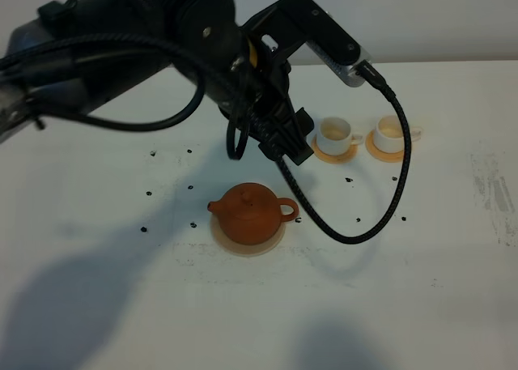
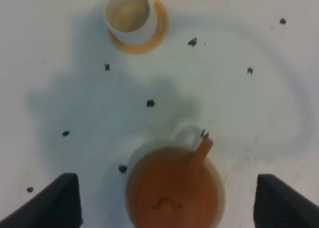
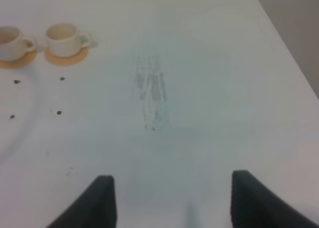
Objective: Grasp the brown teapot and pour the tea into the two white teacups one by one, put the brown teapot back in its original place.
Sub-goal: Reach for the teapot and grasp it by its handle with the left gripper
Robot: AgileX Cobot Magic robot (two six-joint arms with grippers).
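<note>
The left end effector [image 2: 172, 200] hovers open above the brown teapot [image 1: 252, 210] on its tan coaster [image 1: 247, 247]; right end effector [image 3: 169, 200] open.

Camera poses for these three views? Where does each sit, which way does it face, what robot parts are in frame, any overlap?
Exterior high: mounted high, looking down on the white table; the left arm reaches in near the brown teapot.
Left wrist: on the left arm, looking down at the teapot; left gripper open, tips clear of it.
Right wrist: low, facing across the table toward the two white teacups; right gripper open, empty.
Shared: exterior and left wrist both show the teapot; all three show a teacup.
</note>
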